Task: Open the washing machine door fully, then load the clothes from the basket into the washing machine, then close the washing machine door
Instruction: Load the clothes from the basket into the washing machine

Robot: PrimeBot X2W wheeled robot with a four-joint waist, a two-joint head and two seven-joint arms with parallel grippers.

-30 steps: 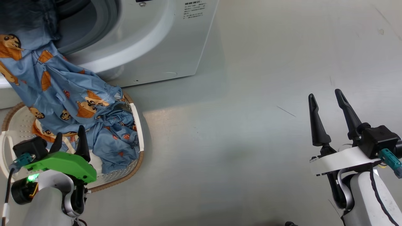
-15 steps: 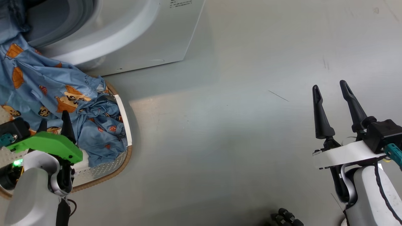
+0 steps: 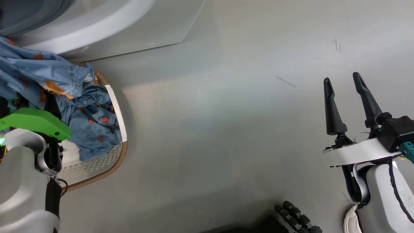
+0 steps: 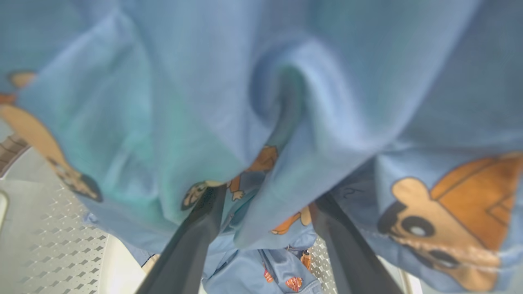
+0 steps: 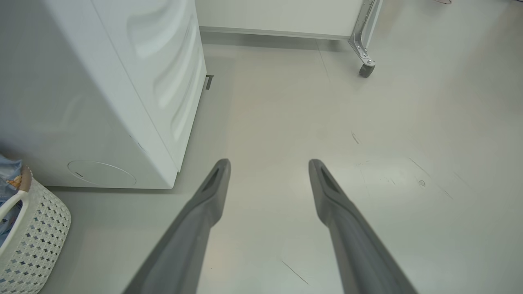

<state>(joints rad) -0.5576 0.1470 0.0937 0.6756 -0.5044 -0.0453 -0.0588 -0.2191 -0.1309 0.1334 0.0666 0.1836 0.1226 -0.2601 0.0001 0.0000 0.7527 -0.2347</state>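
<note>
Closest in, the left gripper [image 4: 267, 196] is sitting with its two dark fingers spread wide, tips tucked up under a hanging fold of the clothes [image 4: 261, 81]. It's clamping nothing yet, though a tongue of blue fabric is drooping right between the fingers. A second ago those fingers were standing clear above the pile; now they're pushing in under it, so a grab looks to be lining up.

Over on the other side the right gripper [image 3: 341, 77] is hovering above bare floor [image 3: 226, 129], fingers parted and holding nothing, just as it was a second back.

Moving out, the basket [image 3: 97, 168] is sitting on the floor beside the left arm, still carrying a crumpled heap of the printed garments. One piece is stretching up out of it toward the washing machine [image 3: 129, 29] just behind.

The machine is sliding toward the top left corner of the head view compared with a second ago, but that's the camera swinging, not the washer moving.

Loading is only partly done, I'd say: fabric is still trailing into the basket, and it needs pinching and lifting into the drum before any door closing.
</note>
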